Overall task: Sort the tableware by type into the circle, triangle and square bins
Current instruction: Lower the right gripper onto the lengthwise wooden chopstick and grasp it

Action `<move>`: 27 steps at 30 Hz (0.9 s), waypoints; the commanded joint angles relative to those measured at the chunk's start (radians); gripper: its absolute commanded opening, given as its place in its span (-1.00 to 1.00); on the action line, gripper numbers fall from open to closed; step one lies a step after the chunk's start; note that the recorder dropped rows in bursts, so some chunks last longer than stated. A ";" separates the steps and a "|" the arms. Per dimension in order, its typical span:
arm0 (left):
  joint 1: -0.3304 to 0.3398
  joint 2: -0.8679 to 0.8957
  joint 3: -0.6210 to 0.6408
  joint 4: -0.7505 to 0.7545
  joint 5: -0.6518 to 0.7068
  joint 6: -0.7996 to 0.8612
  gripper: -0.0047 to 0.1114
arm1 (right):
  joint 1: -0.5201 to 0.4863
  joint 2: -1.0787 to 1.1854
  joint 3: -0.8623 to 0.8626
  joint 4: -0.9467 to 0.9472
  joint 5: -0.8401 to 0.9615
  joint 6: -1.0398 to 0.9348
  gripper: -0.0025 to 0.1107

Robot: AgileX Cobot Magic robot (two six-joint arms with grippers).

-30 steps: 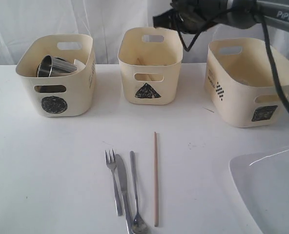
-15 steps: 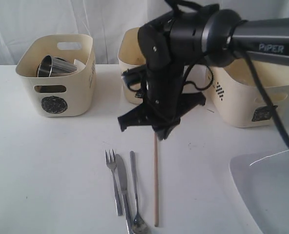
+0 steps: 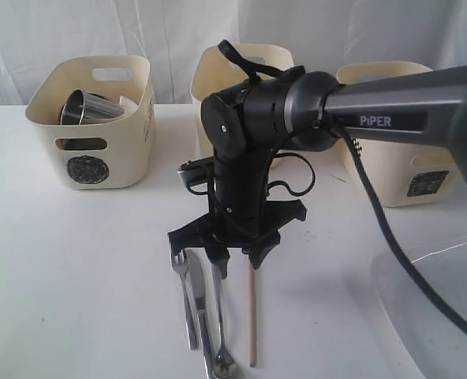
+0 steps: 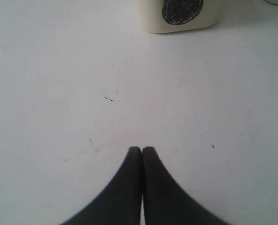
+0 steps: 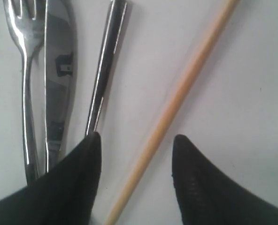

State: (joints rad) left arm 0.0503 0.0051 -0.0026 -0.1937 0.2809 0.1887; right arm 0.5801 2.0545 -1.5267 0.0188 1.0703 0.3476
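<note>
Right wrist view: spread right gripper [image 5: 136, 138] straddles the chopstick [image 5: 176, 101].

The spoon [image 5: 106, 70] hems the chopstick [image 5: 186, 89]; bare table [image 5: 251, 70] opposite.

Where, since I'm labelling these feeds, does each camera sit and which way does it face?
Exterior: off the arms, facing across the white table toward three cream plastic tubs; right arm and right hand show.
Left wrist: on the left arm, looking down at table and circle-marked cream tub; shut left hand shows.
Right wrist: on the right arm, looking down at steel fork, knife, spoon, thin wooden chopstick; open right hand straddles the chopstick.
Shared: exterior and right wrist both show the cutlery.
</note>
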 commanded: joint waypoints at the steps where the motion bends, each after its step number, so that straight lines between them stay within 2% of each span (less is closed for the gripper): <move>1: -0.003 -0.004 0.003 -0.011 -0.001 -0.009 -0.92 | 0.001 0.020 0.003 -0.019 -0.018 0.023 -0.15; 7: -0.003 -0.004 0.003 -0.011 -0.001 -0.009 -0.92 | 0.001 0.040 0.005 -0.055 -0.119 0.038 -0.16; 13: -0.003 -0.004 0.003 -0.011 -0.001 -0.009 -0.92 | 0.001 0.044 0.005 -0.224 -0.152 0.217 -0.16; 23: -0.003 -0.004 0.003 -0.011 -0.001 -0.009 -0.92 | 0.000 0.065 0.085 -0.215 -0.194 0.214 -0.16; 25: -0.003 -0.004 0.003 -0.011 -0.001 -0.009 -0.92 | 0.000 0.065 0.085 -0.202 -0.207 0.214 -0.20; 27: -0.003 -0.004 0.003 -0.011 -0.001 -0.009 -0.92 | -0.002 0.067 0.085 -0.183 -0.204 0.214 -0.34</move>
State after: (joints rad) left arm 0.0503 0.0051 -0.0026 -0.1937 0.2809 0.1887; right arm 0.5801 2.1148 -1.4541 -0.1859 0.8754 0.5627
